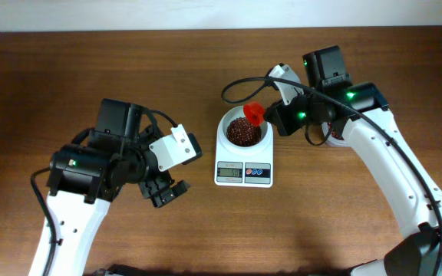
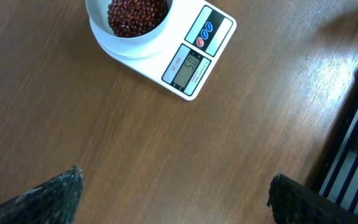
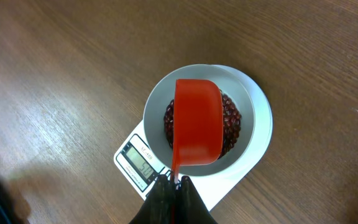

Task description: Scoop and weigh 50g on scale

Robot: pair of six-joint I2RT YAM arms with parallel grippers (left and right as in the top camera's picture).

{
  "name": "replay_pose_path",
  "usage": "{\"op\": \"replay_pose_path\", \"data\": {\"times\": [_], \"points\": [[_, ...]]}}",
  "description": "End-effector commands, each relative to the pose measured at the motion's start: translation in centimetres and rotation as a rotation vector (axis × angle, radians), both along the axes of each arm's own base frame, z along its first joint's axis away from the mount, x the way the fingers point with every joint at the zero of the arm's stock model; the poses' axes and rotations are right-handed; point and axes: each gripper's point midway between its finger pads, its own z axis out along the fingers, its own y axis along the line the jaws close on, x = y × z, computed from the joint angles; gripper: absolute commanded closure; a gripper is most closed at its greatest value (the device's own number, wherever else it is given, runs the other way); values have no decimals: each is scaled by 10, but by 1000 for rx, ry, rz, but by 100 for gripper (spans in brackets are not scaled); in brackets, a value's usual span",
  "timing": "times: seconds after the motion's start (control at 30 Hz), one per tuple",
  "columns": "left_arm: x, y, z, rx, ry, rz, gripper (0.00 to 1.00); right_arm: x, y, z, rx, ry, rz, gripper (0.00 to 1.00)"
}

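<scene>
Scale [image 1: 243, 173] sits on the wooden table [image 1: 336, 230], with the white bowl [image 1: 223, 129] on its platform and the beans [image 1: 239, 135] heaped inside the bowl. Right gripper [image 3: 174, 185] is just right of the scale, jaws pinched tight on the handle of the orange-red scoop [image 3: 197, 121]. The scoop hangs over the bowl and covers the middle of the beans, which show on either side of it in the right wrist view. Can't tell if the scoop touches the beans. Display [image 2: 188, 67] is on the scale's front end, with the red and blue buttons [image 2: 205, 34] beside it. Digits look like 50 in the left wrist view, but they're small. Left gripper [image 1: 166, 192] is left of the scale, slightly forward of it and well apart. Its jaws are spread wide with only bare table between them. Its fingers [image 2: 48, 196] sit in the bottom corners of the left wrist view, scale at the top.
</scene>
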Motion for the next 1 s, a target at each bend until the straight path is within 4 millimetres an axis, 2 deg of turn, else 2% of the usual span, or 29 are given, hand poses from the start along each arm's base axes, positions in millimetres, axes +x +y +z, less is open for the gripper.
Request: {"op": "replay_pose_path", "data": {"times": [0.0, 0.17, 0.3, 0.47, 0.57, 0.63, 0.7, 0.77, 0.87, 0.97], "points": [[1, -2, 3, -13, -6, -14, 1, -2, 4, -2, 16, 17, 5, 96], [1, -2, 3, -13, -6, -14, 1, 2, 5, 7, 93, 12, 16, 96], [1, -2, 3, -13, -6, -14, 1, 10, -16, 16, 181, 31, -22, 96], [1, -2, 3, -13, -6, -14, 1, 23, -82, 10, 174, 64, -185, 96], [1, -2, 3, -13, -6, -14, 1, 21, -136, 1, 151, 117, -321, 96], [1, -2, 3, -13, -6, -14, 1, 16, -165, -8, 95, 151, -405, 96], [1, -2, 3, -13, -6, -14, 1, 13, -192, -18, 6, 168, -484, 96], [1, -2, 3, -13, -6, -14, 1, 12, -204, -24, -68, 173, -528, 96], [1, -2, 3, -13, -6, -14, 1, 5, -246, -36, -329, 201, -749, 96], [1, -2, 3, -13, -6, -14, 1, 2, -266, -35, -513, 168, -845, 96]]}}
